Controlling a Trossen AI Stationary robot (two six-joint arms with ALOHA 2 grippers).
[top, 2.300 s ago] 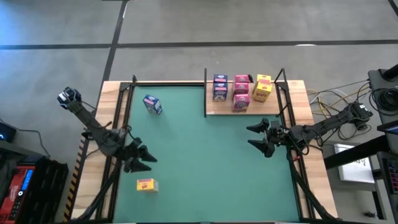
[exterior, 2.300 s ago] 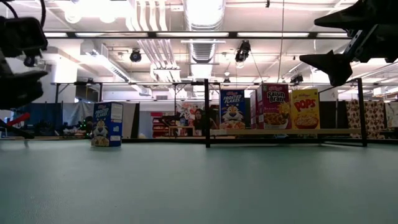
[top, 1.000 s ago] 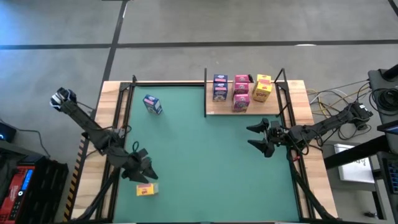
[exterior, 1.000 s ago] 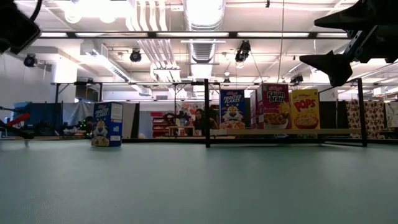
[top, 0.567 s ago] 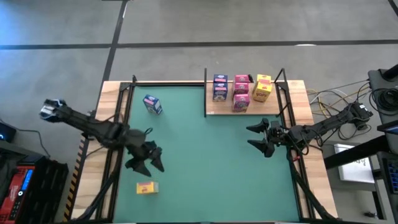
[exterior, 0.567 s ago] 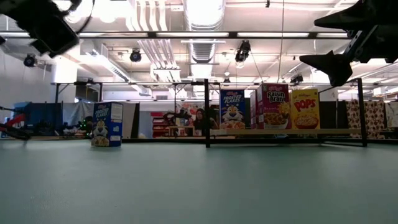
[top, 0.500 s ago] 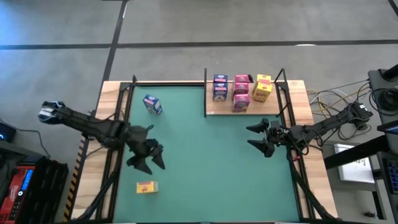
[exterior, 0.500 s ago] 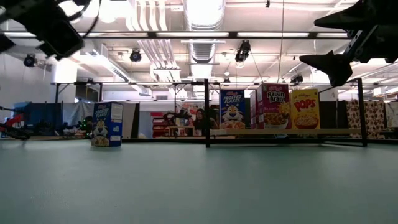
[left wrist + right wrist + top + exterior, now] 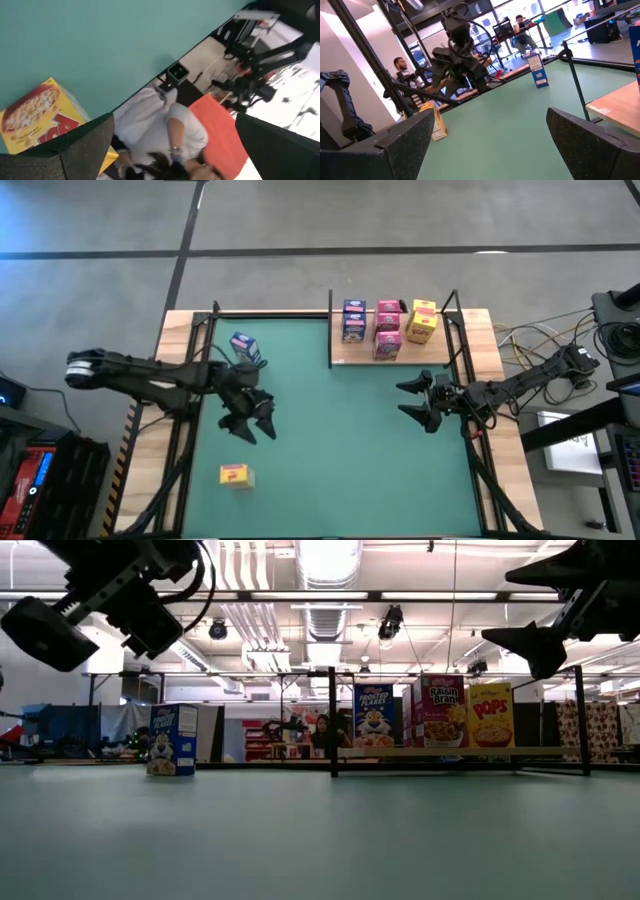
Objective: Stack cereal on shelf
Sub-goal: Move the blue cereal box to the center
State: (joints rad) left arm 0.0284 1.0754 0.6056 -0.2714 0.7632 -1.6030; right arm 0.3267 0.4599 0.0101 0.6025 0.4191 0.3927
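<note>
Green mat (image 9: 340,430) still had two strays, yellow box (image 9: 235,474) near the front edge, blue box (image 9: 244,347) back-left, shelf (image 9: 392,352) back-right; my left gripper (image 9: 250,423) swung inward, fingers spread empty, right gripper (image 9: 417,401) parked open.

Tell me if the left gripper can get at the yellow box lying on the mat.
Probably yes: the left gripper hangs open just beyond the yellow box, with only bare mat between them.
</note>
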